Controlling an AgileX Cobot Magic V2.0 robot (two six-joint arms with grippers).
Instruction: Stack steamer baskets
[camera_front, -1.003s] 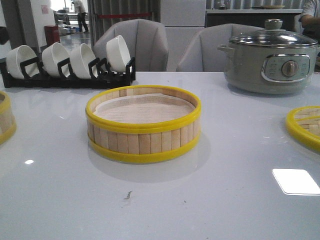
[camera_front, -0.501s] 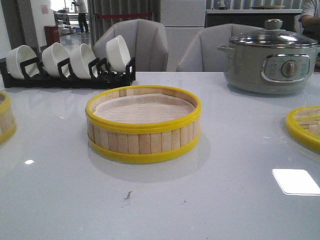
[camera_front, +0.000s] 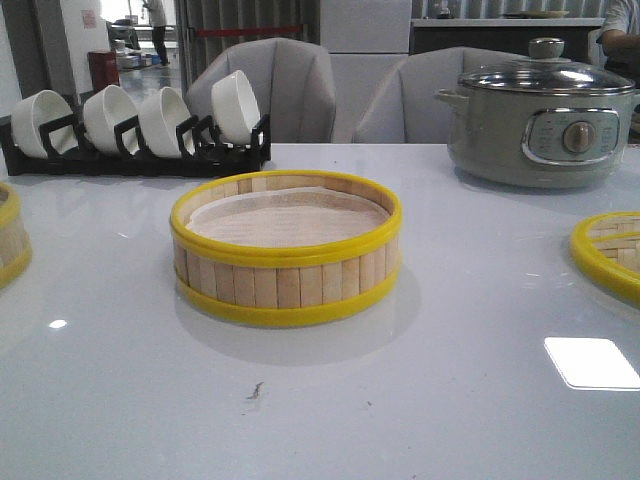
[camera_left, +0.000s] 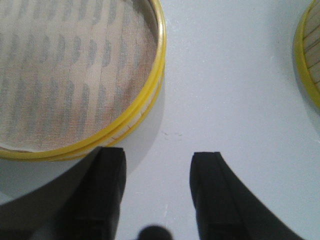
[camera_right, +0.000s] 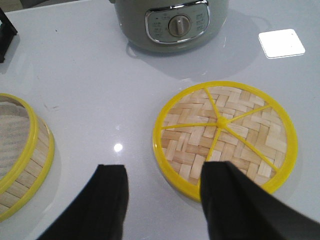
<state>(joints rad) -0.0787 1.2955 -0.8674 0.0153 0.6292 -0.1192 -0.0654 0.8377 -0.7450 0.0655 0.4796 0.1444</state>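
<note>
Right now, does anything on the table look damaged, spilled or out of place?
Nothing serious stands out. The middle steamer basket sits level and its cloth liner lies flat. Only a small dark speck marks the table in front of it.

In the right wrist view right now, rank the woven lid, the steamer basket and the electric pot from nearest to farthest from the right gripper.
1. Woven lid: directly ahead of the right gripper, one finger overlapping its rim in the picture.
2. Steamer basket: off to the side, only partly in frame.
3. Electric pot: farthest, beyond the lid on the white table.
</note>
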